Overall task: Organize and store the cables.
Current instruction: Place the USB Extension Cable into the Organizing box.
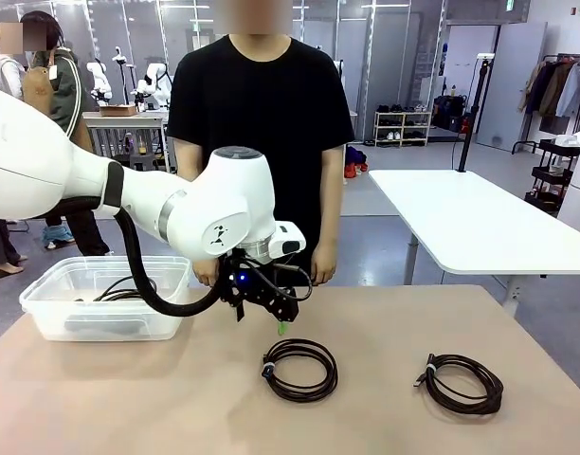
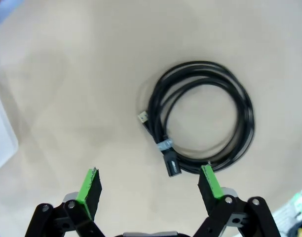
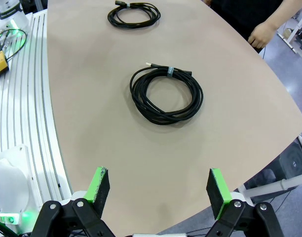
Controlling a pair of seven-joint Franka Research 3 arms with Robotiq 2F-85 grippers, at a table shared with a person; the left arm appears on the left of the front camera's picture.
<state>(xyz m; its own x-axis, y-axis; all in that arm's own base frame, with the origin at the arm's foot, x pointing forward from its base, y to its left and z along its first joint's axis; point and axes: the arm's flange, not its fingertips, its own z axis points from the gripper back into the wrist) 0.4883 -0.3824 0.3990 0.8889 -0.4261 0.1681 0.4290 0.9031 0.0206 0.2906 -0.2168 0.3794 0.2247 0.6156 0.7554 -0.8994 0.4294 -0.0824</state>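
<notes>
Two coiled cables lie flat on the near bench [image 1: 176, 403]: centre coil [image 1: 271, 366], tie band at its left, and right coil [image 1: 432, 379], plug at its left, both longer left-right. Binned cable [image 1: 119, 287] sits in the bin [image 1: 53, 320] far left, count unclear. Left fingers [image 2: 89, 190] hover wide open above the centre coil, empty; right fingers [image 3: 97, 187] wide open, empty.

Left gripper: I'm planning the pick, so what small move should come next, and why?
Probably ease the left gripper forward and down onto the middle cable: its jaws stand open and empty, with that coil lying just beyond the fingertips.
</notes>
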